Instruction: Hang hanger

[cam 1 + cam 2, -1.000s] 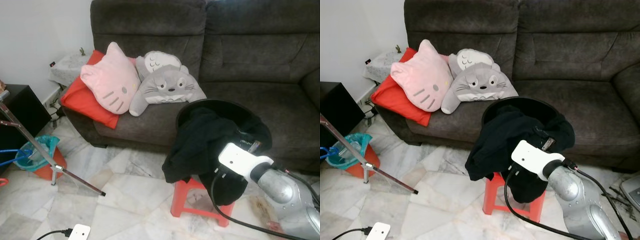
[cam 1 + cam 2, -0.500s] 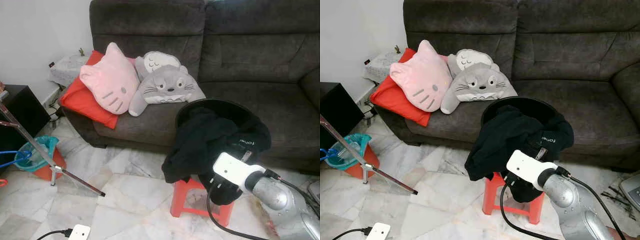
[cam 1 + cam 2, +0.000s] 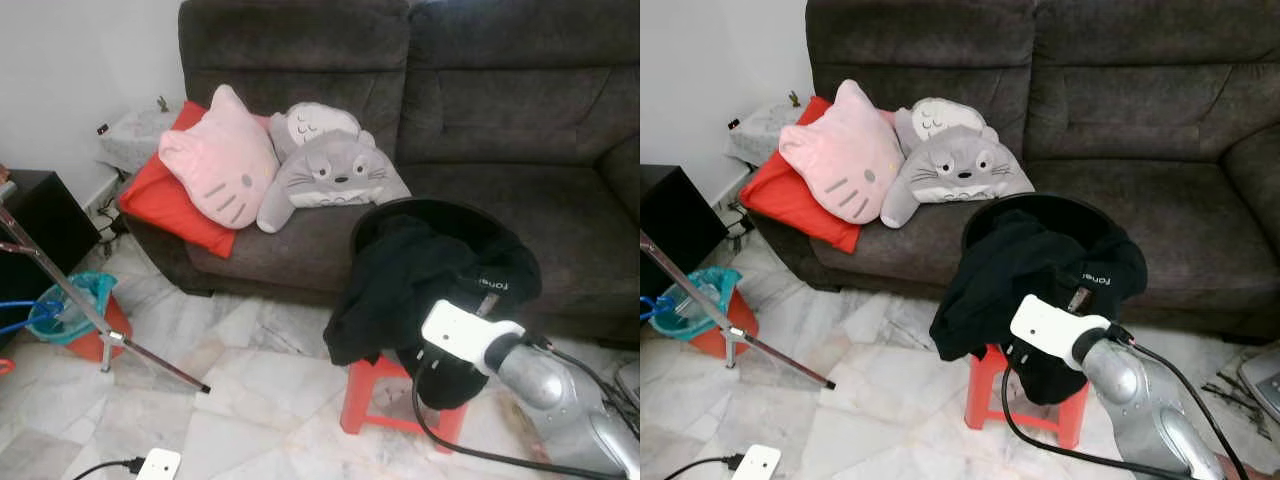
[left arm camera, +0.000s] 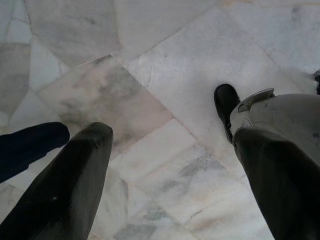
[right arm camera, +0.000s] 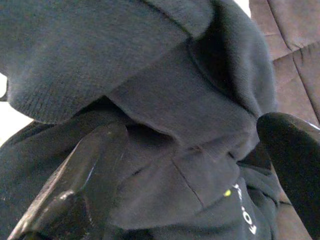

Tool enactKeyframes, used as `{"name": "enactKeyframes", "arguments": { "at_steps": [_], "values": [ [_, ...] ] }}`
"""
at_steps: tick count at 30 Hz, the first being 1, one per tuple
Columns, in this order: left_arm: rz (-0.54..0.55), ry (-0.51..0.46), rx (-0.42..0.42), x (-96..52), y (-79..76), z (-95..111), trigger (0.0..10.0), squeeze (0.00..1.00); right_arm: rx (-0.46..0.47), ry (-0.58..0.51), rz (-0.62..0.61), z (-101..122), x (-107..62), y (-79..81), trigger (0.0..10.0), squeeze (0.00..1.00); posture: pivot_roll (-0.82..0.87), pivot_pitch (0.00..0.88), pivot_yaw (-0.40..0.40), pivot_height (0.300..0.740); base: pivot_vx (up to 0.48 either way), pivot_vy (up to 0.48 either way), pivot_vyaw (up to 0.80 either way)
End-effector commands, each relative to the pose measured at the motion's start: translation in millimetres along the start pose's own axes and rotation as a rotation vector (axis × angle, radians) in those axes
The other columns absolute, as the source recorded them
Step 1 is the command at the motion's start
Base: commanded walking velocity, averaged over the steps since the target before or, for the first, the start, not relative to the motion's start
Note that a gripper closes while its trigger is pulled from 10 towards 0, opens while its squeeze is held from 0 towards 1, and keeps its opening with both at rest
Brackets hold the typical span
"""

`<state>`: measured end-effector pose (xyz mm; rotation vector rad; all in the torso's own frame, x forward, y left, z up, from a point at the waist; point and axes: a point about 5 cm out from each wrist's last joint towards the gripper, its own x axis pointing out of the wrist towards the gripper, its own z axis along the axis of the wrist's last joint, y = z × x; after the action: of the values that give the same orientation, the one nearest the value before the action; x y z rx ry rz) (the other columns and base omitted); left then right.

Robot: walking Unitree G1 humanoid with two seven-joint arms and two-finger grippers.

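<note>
A black garment (image 3: 430, 270) lies heaped in a round black basket (image 3: 420, 207) on a red stool (image 3: 365, 395) in front of the sofa, one part hanging over the stool's left side. My right arm's white wrist (image 3: 462, 335) sits against the garment's lower front. In the right wrist view my right gripper (image 5: 190, 127) is open, its fingers (image 5: 95, 165) spread on either side of a fold of the garment (image 5: 165, 100) close ahead. My left gripper (image 4: 172, 132) hangs open over the marble floor.
A dark grey sofa (image 3: 520, 120) holds a pink cat pillow (image 3: 220, 170), a grey plush (image 3: 330, 170) and a red cushion (image 3: 160, 200). A metal stand's legs (image 3: 90, 315) and a teal bin (image 3: 70, 305) stand at the left, with my left arm's white wrist below them.
My right wrist has shifted a little down and to the left along the front of the garment. The garment's top has settled slightly.
</note>
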<state>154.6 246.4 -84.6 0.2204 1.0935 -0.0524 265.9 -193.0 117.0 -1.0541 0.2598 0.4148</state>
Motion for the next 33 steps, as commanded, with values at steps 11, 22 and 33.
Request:
{"name": "enactKeyframes", "arguments": {
  "at_steps": [11,22,33],
  "values": [
    [0.015,0.016,0.006,-0.9,4.0,-2.8,10.0,0.0,-0.044,-0.073,0.042,5.7,12.6,18.2,10.0,0.0,-0.07,0.0,0.091,0.74,0.0,0.0,0.0],
    [0.015,0.015,0.011,-1.0,3.9,-3.5,10.0,0.0,-0.116,-0.097,-0.107,2.5,17.9,8.9,10.0,0.0,-0.07,0.0,0.095,0.74,0.0,0.0,0.0],
    [0.017,0.012,0.011,-0.9,3.7,-3.0,10.0,0.0,-0.103,-0.206,-0.118,11.7,21.8,13.2,10.0,0.0,-0.07,0.0,0.09,0.74,0.0,0.0,0.0]
  ]
}}
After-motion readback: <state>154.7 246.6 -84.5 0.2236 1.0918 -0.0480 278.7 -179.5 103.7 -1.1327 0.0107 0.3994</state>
